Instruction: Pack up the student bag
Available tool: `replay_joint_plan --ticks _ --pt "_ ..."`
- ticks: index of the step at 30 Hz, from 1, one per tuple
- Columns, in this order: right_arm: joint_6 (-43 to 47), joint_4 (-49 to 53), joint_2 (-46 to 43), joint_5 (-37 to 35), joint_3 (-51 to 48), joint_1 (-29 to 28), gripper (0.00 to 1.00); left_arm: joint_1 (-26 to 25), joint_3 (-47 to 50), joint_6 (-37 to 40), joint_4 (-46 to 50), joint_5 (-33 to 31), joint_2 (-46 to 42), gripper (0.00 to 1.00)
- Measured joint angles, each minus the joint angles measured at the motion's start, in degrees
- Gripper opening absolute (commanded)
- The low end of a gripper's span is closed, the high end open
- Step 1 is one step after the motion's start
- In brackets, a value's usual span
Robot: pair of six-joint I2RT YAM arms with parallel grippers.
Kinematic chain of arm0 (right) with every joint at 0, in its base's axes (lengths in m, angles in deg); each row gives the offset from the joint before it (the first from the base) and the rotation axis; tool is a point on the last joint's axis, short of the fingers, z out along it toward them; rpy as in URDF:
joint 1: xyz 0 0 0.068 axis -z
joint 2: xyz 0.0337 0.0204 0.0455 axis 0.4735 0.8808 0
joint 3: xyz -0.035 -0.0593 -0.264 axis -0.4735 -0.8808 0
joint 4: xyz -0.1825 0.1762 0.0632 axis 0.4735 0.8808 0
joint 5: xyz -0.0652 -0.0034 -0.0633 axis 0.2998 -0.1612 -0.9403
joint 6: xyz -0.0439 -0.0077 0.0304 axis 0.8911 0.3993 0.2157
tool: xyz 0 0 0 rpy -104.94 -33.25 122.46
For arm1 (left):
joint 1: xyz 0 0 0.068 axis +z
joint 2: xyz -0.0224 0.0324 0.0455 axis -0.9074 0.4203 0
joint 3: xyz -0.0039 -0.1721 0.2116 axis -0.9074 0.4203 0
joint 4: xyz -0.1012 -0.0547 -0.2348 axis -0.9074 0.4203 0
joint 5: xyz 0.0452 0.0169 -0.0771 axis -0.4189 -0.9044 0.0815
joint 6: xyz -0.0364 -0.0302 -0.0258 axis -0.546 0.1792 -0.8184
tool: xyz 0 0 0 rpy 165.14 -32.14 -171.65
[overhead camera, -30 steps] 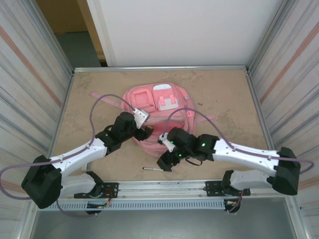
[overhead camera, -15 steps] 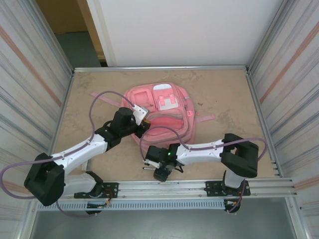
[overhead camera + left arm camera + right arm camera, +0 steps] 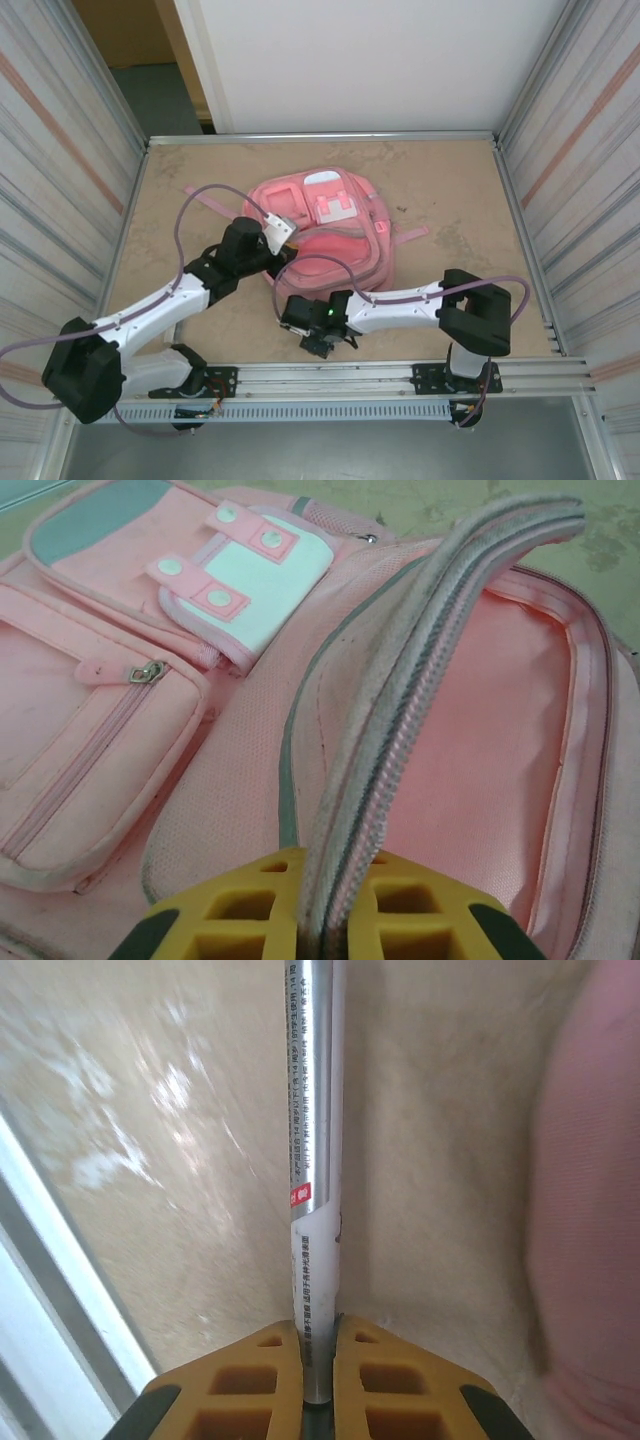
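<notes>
student bag (image 3: 240, 780): matt pink woven cloth, coarse weave. zip tape (image 3: 400, 710) ribbed; puller (image 3: 150, 670) shiny metal. pen (image 3: 312, 1110): glossy silver barrel, smooth white label. desk (image 3: 170, 1180): matt beige, mottled, slightly rough.

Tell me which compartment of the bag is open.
The big main compartment: the left gripper holds up its zip edge, baring pink lining. The zipped front pocket and the white flap pocket are shut.

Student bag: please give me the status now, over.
Left gripper shut on zip flap, holding it up. Right gripper shut on silver pen beside student bag. Compartment open, nothing seen blocking it.
</notes>
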Motion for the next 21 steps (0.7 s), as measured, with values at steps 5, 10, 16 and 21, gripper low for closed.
replay_joint_plan --ticks 5,10,16,21 --pt "-3.7 -5.2 -8.9 -1.0 -0.8 -1.4 0.00 0.0 4.2 -3.0 0.5 -1.1 -5.5 0.00" --pt "-7.1 -8.7 -16.3 -0.7 -4.7 1.5 0.00 0.0 5.1 -5.6 2.4 -2.3 -7.9 0.00" --pt "-9.3 -10.7 -21.7 5.8 -8.8 9.1 0.00 -0.6 -0.5 -7.4 9.6 -2.2 -6.3 0.00" --pt "-5.6 -10.2 -28.0 11.2 -8.2 14.6 0.00 -2.2 -7.5 -6.4 16.0 -2.1 -3.1 0.00"
